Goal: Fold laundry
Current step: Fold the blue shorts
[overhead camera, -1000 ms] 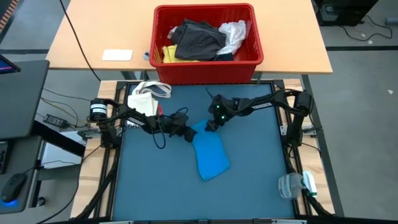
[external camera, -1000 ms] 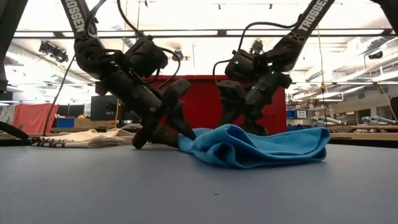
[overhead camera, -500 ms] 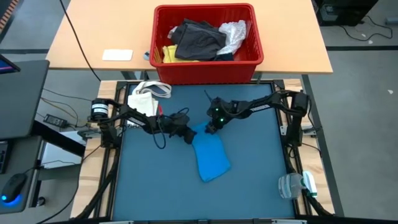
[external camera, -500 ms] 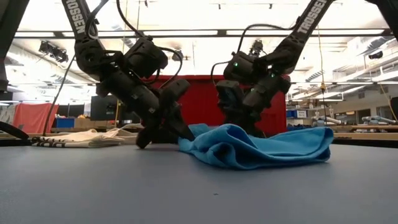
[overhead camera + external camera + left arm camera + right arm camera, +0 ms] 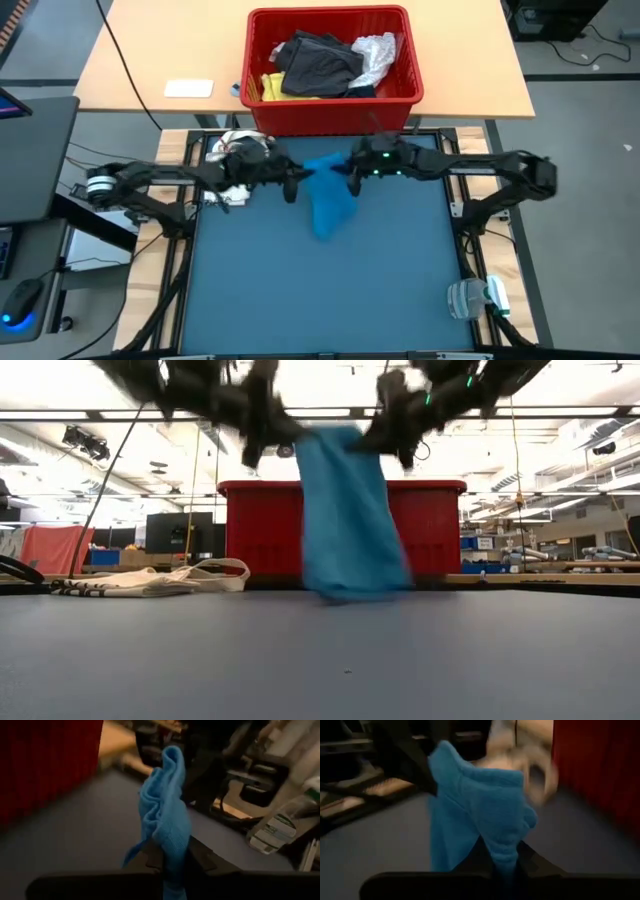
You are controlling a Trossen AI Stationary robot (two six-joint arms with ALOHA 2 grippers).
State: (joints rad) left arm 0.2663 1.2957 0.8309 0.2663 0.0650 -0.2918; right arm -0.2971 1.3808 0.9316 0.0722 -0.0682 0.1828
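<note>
The bright blue garment (image 5: 328, 195) hangs as a narrow sheet (image 5: 345, 510) between my two grippers, in front of the red basket (image 5: 330, 65). My left gripper (image 5: 297, 180) is shut on its upper left corner and my right gripper (image 5: 347, 172) on its upper right corner, both high above the table. The basket on the far wooden table holds dark grey, yellow and white lacy laundry. My left gripper pinches a bunched upper corner (image 5: 171, 862) of the blue garment between its two fingers; one layer or several, I cannot tell. The cloth hangs below, its lower end (image 5: 345, 593) down at the table top. My right gripper pinches the other upper corner (image 5: 505, 857), gathered in folds between its two fingers. The top edge (image 5: 330, 432) runs short between the two holds, and the garment hangs down from it.
A cream tote bag (image 5: 238, 152) lies at the mat's far left corner, close to my left arm. A clear plastic item with green trim (image 5: 475, 297) sits at the near right edge. A white card (image 5: 189, 88) lies on the wooden table.
Both grippers have shut on the blue garment's far end and risen quickly, moving toward the far edge. The garment, which lay crumpled on the mat, now hangs lengthwise below them with only its lower end at the table.
</note>
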